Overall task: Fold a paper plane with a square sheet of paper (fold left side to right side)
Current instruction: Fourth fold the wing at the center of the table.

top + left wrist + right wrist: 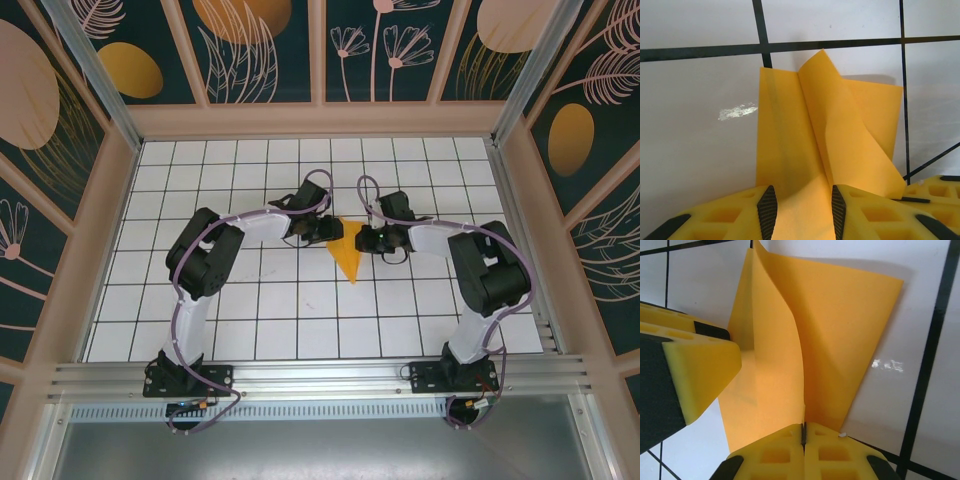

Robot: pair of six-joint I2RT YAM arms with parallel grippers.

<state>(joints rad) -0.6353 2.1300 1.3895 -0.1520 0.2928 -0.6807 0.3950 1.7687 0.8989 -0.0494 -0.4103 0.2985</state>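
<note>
Seen from overhead, the orange-yellow paper [349,252] is a flat wedge at mid-frame on the white gridded table [300,310]. Its tip points down, and it sits between the left gripper [322,232] and the right gripper [375,241]. The wrist views show a thin, smooth flap standing up in a curve. The right gripper's yellow honeycombed fingers [785,452] meet, pinching the flap's ridge. The left gripper's black-padded jaws stand apart, with paper lying between them.

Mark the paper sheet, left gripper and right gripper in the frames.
paper sheet [350,258]: top view, middle of the orange shape.
left gripper [802,202]: left wrist view, gap between its spread fingertips.
right gripper [803,429]: right wrist view, seam of its shut fingertips.
</note>
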